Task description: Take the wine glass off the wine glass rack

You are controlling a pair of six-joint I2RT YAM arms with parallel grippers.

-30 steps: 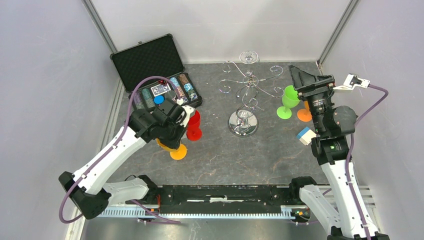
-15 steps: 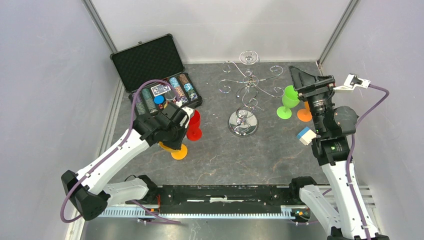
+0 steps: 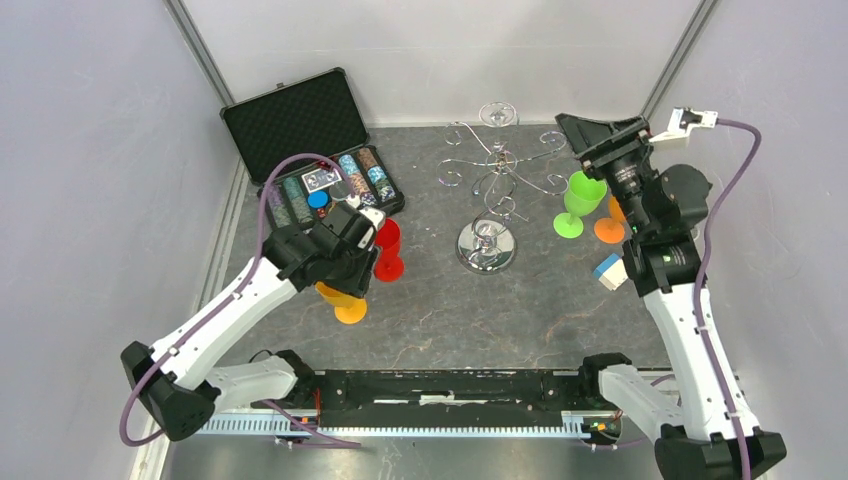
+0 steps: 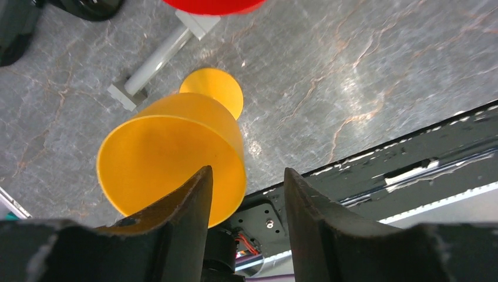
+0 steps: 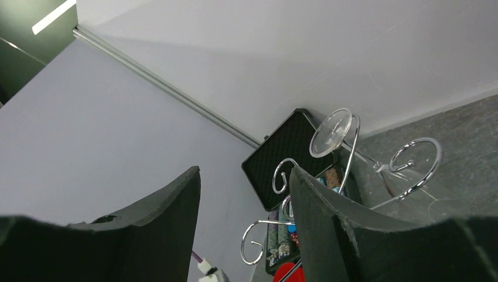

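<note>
The chrome wine glass rack (image 3: 487, 246) stands mid-table, its curled hooks (image 3: 497, 160) spread above the round base. A clear wine glass (image 3: 497, 114) hangs upside down from a back hook, and its foot (image 5: 332, 132) shows in the right wrist view. My right gripper (image 3: 587, 135) is raised to the right of the rack and open (image 5: 245, 171), holding nothing. My left gripper (image 4: 248, 173) is open above a yellow glass (image 4: 176, 153), which stands free at the left finger. The yellow glass's rim lies between the jaws.
A red glass (image 3: 388, 250) stands just right of the yellow glass (image 3: 343, 298). A green glass (image 3: 577, 203) and an orange one (image 3: 607, 229) stand under the right arm. An open black case of poker chips (image 3: 320, 160) sits at the back left.
My left gripper has opened and let go of the yellow glass. The right arm has shifted slightly toward the rack, its jaws a little narrower.
</note>
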